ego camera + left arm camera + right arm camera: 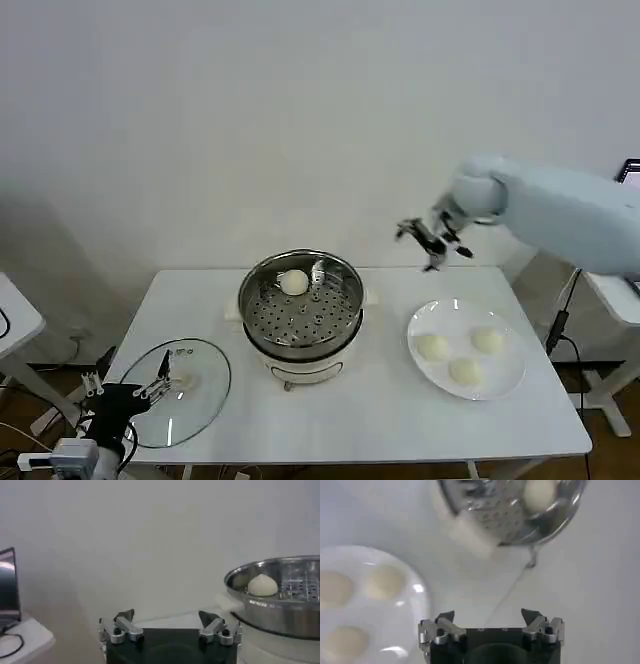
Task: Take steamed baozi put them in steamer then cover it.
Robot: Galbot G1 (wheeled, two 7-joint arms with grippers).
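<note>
My right gripper [432, 243] hangs open and empty in the air, above the desk [380, 400] between the steamer [302, 312] and the plate [505, 385]. One baozi [293, 283] sits on the steamer's perforated tray, toward the back; three baozi [433, 347] lie on the plate to the right. My left gripper [150, 388] waits open at the desk's front left corner, beside the cover [195, 400] lying flat there.
</note>
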